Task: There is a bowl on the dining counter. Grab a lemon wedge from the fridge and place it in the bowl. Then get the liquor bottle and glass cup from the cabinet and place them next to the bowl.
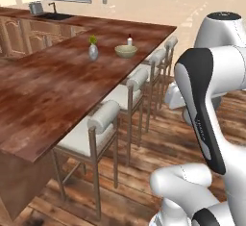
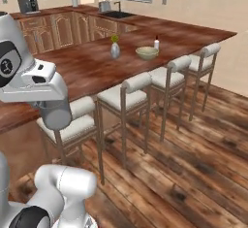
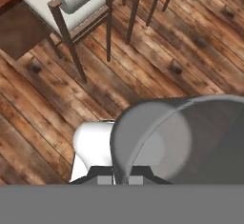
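The gripper (image 3: 121,178) is pinching the glass cup (image 3: 190,137) over the floor, well short of the bowl (image 1: 126,51) on the dining counter (image 1: 57,85). The liquor bottle (image 1: 129,40) already stands just beyond the bowl — the cup remains; the bowl's contents cannot be told.

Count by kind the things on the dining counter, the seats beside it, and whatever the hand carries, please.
bowl: 1
liquor bottle: 1
vase with a green sprig: 1
stools: 4
glass cup: 1
Total: 8
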